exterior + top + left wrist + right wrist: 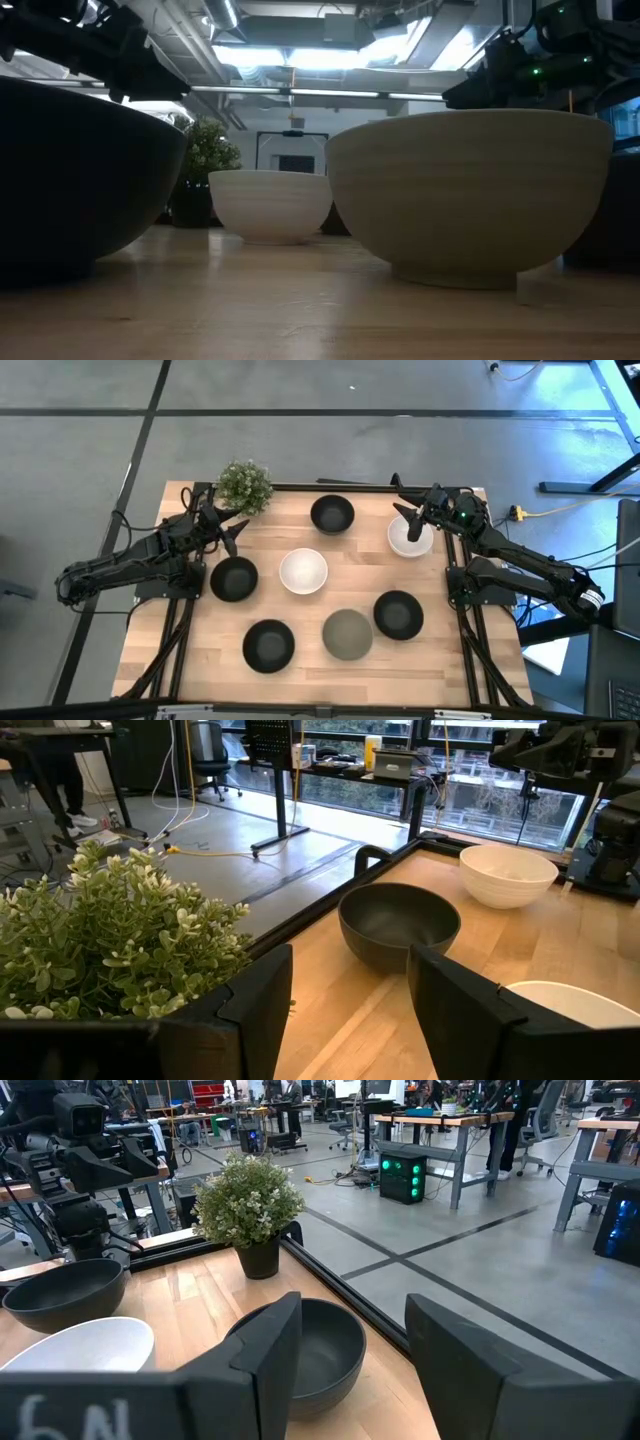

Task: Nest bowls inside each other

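Observation:
Seven bowls stand apart on their bases on the wooden table. Black bowls sit at the far middle [332,514], the left [234,578], the near side [268,645] and the right [398,614]. White bowls sit in the centre [303,571] and far right [410,536]. The grey-olive bowl [347,634] fills the right of the low view [470,190]. My left gripper [228,528] hangs open beside the plant, aimed at the far black bowl [400,925]. My right gripper [408,522] is open above the far right white bowl, facing the far black bowl [320,1350].
A small potted plant [244,485] stands at the table's far left corner, close to my left gripper. A black rail [300,486] runs along the far edge. Bare wood lies between the bowls and along the near edge [320,685].

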`<action>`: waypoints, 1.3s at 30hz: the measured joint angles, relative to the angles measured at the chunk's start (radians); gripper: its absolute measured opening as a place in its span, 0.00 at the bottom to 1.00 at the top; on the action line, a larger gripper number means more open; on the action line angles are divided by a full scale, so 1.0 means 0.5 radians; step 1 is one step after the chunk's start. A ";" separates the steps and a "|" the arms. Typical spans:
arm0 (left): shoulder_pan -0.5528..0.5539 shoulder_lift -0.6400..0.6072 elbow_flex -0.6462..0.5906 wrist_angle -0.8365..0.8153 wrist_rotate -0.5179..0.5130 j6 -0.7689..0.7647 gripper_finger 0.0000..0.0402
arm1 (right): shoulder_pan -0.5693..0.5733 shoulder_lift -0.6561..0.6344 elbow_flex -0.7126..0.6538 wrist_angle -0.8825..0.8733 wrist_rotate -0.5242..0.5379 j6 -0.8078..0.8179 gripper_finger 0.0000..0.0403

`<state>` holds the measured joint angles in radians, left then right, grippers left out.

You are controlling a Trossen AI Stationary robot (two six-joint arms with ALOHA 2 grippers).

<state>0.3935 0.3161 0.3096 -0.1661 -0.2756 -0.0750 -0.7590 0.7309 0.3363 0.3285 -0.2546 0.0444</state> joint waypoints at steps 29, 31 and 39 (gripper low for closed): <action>0.000 0.000 -0.001 0.000 0.000 0.000 0.48 | 0.000 0.000 0.000 0.010 -0.001 0.008 0.45; 0.000 0.000 -0.001 0.001 0.000 0.000 0.48 | 0.001 0.000 0.000 0.009 -0.001 0.027 0.45; 0.000 -0.001 0.000 0.001 0.000 0.000 0.48 | 0.000 0.000 0.000 0.009 0.003 -0.046 0.45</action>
<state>0.3935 0.3157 0.3095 -0.1658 -0.2756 -0.0750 -0.7589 0.7307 0.3363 0.3328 -0.2529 0.0215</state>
